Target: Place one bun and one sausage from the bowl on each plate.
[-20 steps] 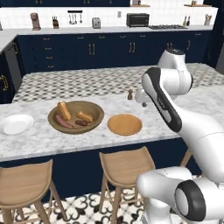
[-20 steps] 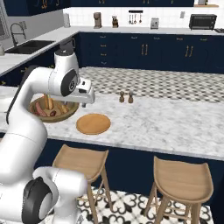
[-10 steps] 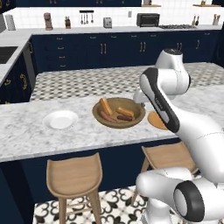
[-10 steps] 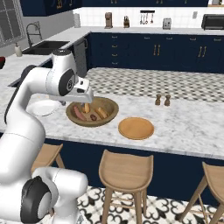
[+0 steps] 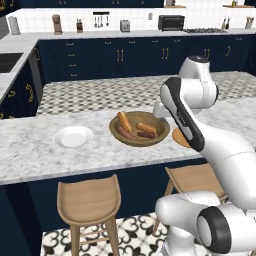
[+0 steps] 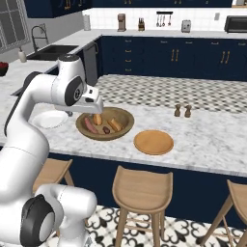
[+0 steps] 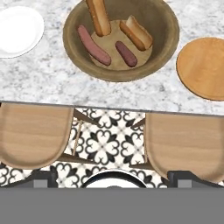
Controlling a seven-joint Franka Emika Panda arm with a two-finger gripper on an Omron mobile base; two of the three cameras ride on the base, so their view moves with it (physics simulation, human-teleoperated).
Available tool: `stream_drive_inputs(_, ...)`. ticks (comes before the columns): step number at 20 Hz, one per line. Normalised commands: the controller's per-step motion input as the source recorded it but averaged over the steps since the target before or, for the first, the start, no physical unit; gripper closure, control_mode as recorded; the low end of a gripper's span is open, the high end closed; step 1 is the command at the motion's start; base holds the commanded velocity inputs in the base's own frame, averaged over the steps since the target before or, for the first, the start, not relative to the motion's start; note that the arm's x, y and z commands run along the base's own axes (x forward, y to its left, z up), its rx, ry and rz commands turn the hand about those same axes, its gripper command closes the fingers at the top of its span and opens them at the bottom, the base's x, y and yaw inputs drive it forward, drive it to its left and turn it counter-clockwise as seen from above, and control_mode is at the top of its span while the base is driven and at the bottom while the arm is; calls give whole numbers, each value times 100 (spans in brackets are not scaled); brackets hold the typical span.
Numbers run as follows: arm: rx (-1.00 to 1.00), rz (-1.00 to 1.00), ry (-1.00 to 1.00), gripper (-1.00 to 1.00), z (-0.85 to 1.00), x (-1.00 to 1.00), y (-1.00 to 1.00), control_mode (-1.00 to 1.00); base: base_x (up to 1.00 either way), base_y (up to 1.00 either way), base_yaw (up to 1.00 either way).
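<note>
The brown wooden bowl (image 7: 162,27) (image 5: 138,143) (image 6: 126,120) sits on the marble counter. It holds two buns (image 7: 136,33) (image 7: 98,16) and two sausages (image 7: 93,45) (image 7: 126,54). The white plate (image 7: 17,30) (image 5: 73,136) (image 6: 48,119) lies to its left and the tan wooden plate (image 7: 203,68) (image 6: 153,142) (image 5: 179,138) to its right; both are bare. My gripper (image 7: 113,178) (image 6: 90,107) hangs open and holds nothing, high above the counter's front edge, looking down on the bowl. Its fingertips (image 7: 41,177) stand wide apart.
Three wooden stools (image 7: 33,131) (image 7: 188,140) stand under the counter's front edge. Salt and pepper shakers (image 6: 182,111) stand behind the wooden plate. A sink (image 5: 7,62) is far left. My own arm hides part of the wooden plate in the left base view.
The base has driven sideways, so the whole scene has slid right in both base views. Bowl, plates and food keep their places on the counter.
</note>
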Motion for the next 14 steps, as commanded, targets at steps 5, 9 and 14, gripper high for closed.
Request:
stream_drive_inputs(5, 0, 0, 0, -100, 0, 12, 0, -100, 42, 0, 0)
stream_drive_inputs(9, 0, 0, 0, -100, -2, 93, 0, -100, 0, 0, 0)
stream_drive_inputs(14, -3, 0, 2, -100, -27, 91, 7, -100, 0, 0, 0)
